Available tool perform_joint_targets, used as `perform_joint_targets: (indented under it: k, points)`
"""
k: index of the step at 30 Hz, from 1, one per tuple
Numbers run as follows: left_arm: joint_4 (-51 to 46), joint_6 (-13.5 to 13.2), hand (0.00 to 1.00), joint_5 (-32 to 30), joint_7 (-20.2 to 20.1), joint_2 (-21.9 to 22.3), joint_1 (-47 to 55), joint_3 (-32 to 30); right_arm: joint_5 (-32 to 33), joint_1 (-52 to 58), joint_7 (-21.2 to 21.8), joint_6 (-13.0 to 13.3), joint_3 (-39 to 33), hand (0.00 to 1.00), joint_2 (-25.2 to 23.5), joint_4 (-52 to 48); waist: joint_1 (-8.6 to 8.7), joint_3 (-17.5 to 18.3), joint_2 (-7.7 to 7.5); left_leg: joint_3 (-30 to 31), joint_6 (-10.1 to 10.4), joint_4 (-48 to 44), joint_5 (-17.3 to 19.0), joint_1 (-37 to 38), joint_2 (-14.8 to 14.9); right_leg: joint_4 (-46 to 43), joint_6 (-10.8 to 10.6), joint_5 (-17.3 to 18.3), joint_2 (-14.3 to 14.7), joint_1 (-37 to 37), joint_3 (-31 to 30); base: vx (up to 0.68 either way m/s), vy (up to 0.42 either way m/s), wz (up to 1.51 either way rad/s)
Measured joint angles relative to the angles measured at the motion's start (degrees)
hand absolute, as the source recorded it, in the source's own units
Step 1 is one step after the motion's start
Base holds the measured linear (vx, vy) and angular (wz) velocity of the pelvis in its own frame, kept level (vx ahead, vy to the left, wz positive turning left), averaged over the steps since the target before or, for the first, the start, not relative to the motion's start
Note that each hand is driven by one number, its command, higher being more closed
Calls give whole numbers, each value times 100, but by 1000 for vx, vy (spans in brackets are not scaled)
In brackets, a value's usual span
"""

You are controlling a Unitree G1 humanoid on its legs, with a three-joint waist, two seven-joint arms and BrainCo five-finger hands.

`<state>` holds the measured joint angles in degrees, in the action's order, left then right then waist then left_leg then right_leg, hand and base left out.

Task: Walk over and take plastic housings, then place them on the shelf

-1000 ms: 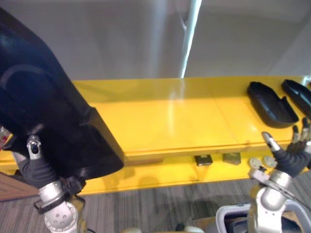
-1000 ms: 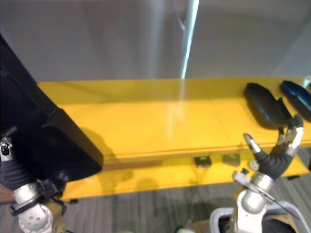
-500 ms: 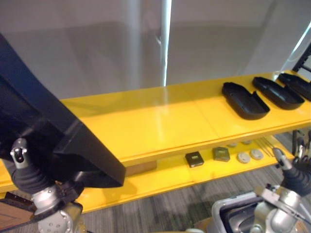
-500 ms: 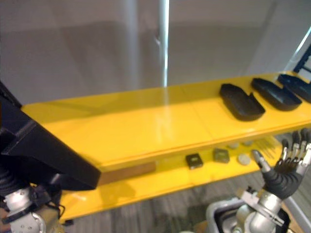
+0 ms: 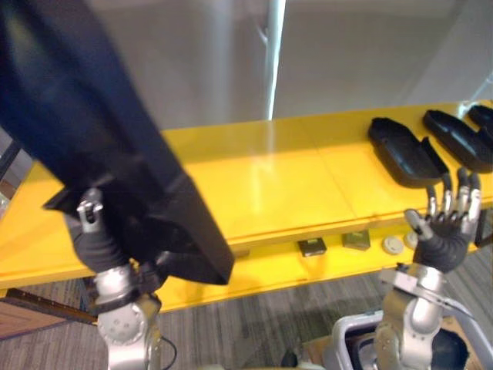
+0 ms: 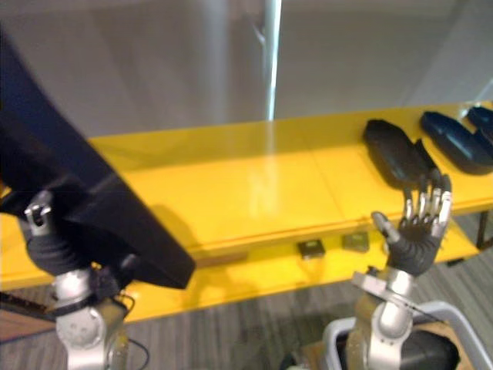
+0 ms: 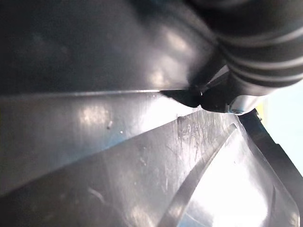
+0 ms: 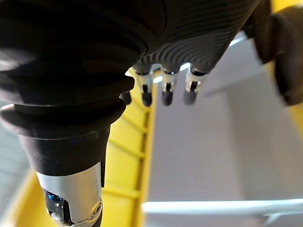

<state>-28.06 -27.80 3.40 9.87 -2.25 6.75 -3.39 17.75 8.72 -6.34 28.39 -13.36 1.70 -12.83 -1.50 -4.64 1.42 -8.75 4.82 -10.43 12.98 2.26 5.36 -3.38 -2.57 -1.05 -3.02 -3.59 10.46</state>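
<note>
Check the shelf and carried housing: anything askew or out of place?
Only the big black housing at the left robot hand: it is tilted steeply over the left end of the yellow shelf, not lying flat. The other housings at the right end lie flat. The right robot hand is open, empty.

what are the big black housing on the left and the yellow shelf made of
Large black housing: looks like moulded plastic, semi-gloss; soft highlights and scuffs in the left wrist view. Yellow shelf: probably painted metal, glossy, with a bright reflected streak, though coated board is possible.
</note>
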Motion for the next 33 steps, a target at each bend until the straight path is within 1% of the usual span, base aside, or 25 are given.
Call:
perform_joint_targets:
  k: [1,2,3,4,5,7,9,10,12,13,14,16,18,20,23,24,25,26,28,29,30,31,32,33]
  points:
    - [3,62,100,-2,-12,-10,-92,47,0,3,-9,-1,0,0,23,25,43,-3,5,-8,0,1,0,17,-13,49,-7,-30,-4,34,-9,81,41,-18]
    - [29,220,100,-2,-23,-82,-265,195,-2,12,-16,-1,-3,0,43,47,141,-17,20,-45,0,32,0,145,-42,164,-21,-71,-16,178,-32,70,54,-15]
    - [54,278,100,-4,-27,-143,-327,264,-7,13,-20,-1,0,0,44,49,185,-16,22,-94,-1,49,0,221,-53,200,-27,-78,-21,241,-61,73,60,-25]
    - [134,364,100,-6,-70,-279,-464,392,-49,22,-60,2,-5,0,45,49,251,-22,32,-152,-1,59,0,369,-79,259,-44,-90,-33,381,-124,69,67,-28]
    - [176,511,100,-16,-129,-395,-608,519,-55,71,-136,7,-11,0,46,48,291,-15,39,-186,-1,65,0,459,-108,322,-63,-103,-50,468,-146,48,52,-25]
    - [186,664,100,-172,-151,-477,-780,662,-57,187,-145,9,-15,0,36,47,370,-13,43,-328,-3,86,-1,483,-131,389,-100,-149,-61,472,-245,12,44,-24]
    - [200,807,100,-169,-159,-488,-881,749,-59,277,-141,7,-13,0,-1,47,403,-23,59,-457,-5,102,-2,482,-146,510,-105,-235,-60,462,-324,-8,24,-28]
    - [202,930,100,-168,-157,-488,-929,812,-61,353,-141,7,-20,0,-29,47,434,-24,62,-487,-5,104,-2,498,-148,554,-109,-262,-54,475,-368,-10,1,-27]
    - [203,1061,100,-164,-157,-478,-937,930,-72,447,-137,0,-16,0,-72,44,462,-33,77,-636,-6,152,-2,611,-117,575,-104,-275,-12,522,-461,-4,-15,-24]
    - [204,1170,100,-165,-158,-459,-950,1007,-134,500,-140,-1,-16,0,-115,43,525,-38,88,-670,-6,206,-1,687,-98,583,-104,-275,15,570,-462,-17,-32,-13]
    - [204,1237,100,-165,-157,-432,-971,1110,-237,548,-145,-1,-10,0,-158,41,550,-37,89,-746,-7,213,-1,700,-85,585,-104,-275,30,562,-488,-27,-34,-11]
    - [207,1376,100,-169,-155,-376,-1027,1272,-303,641,-189,0,4,0,-177,42,545,-42,95,-785,-8,221,0,704,-71,597,-95,-299,58,536,-560,-54,-33,-18]
    - [220,1573,100,-174,-138,-339,-1103,1451,-496,745,-347,4,2,0,-301,43,547,-54,90,-991,-14,242,4,766,-20,623,-57,-340,121,529,-660,-71,-39,-28]
    - [240,1705,100,-233,-97,-337,-1159,1573,-531,840,-441,19,3,0,-385,48,558,-61,79,-1110,-15,244,4,813,22,625,-35,-355,179,524,-756,-71,-49,-27]
    - [511,1964,100,-420,137,-287,-1317,1756,-544,997,-493,58,-2,0,-398,217,568,-78,68,-1407,-13,245,6,956,104,618,-15,-370,274,551,-910,-83,-65,-31]
    - [674,2087,100,-422,219,-288,-1406,1779,-543,1024,-485,59,-3,0,-409,345,608,-88,63,-1473,-16,236,13,1002,136,618,-12,-369,304,564,-941,-85,-62,-27]
    - [732,2140,100,-422,273,-290,-1441,1778,-545,1022,-484,64,-1,0,-412,403,648,-91,60,-1554,-23,233,19,1007,148,618,-9,-366,315,560,-953,-92,-56,-17]
    - [829,2276,100,-420,374,-293,-1546,1778,-545,1027,-487,125,-3,0,-415,496,709,-104,70,-1655,-29,235,30,1007,169,621,-10,-364,338,539,-975,-108,-60,-19]
    - [1060,2425,100,-420,522,-316,-1780,1778,-553,1063,-493,182,0,0,-417,514,711,-106,74,-1758,-12,236,41,1006,195,624,10,-358,374,484,-1038,-89,-44,-24]
    - [1240,2529,100,-406,614,-373,-1975,1771,-573,1081,-508,186,-2,0,-416,515,710,-108,71,-1862,-10,240,42,1006,207,617,7,-368,379,449,-1028,-68,-33,-18]
    - [1342,2556,100,-393,669,-396,-2075,1772,-574,1086,-516,186,-4,0,-413,517,711,-108,71,-1877,-9,245,42,1002,208,617,13,-380,379,437,-1018,-73,-38,-17]
    - [1505,2646,100,-371,759,-417,-2271,1771,-587,1090,-537,184,-6,0,-412,543,728,-107,75,-1898,-9,251,42,974,207,617,36,-410,371,403,-993,-107,-55,-7]
    - [2045,3044,100,-50,855,-625,-2855,1764,-781,1126,-761,-28,1,0,-405,1099,845,-80,128,-1921,-6,291,37,835,196,620,55,-455,338,257,-879,-84,-48,-3]
    - [2062,3163,100,69,915,-638,-2930,1757,-780,1156,-770,-98,-2,0,-402,1142,858,-84,167,-1923,-6,284,36,775,188,645,51,-492,328,209,-879,-58,-34,-2]
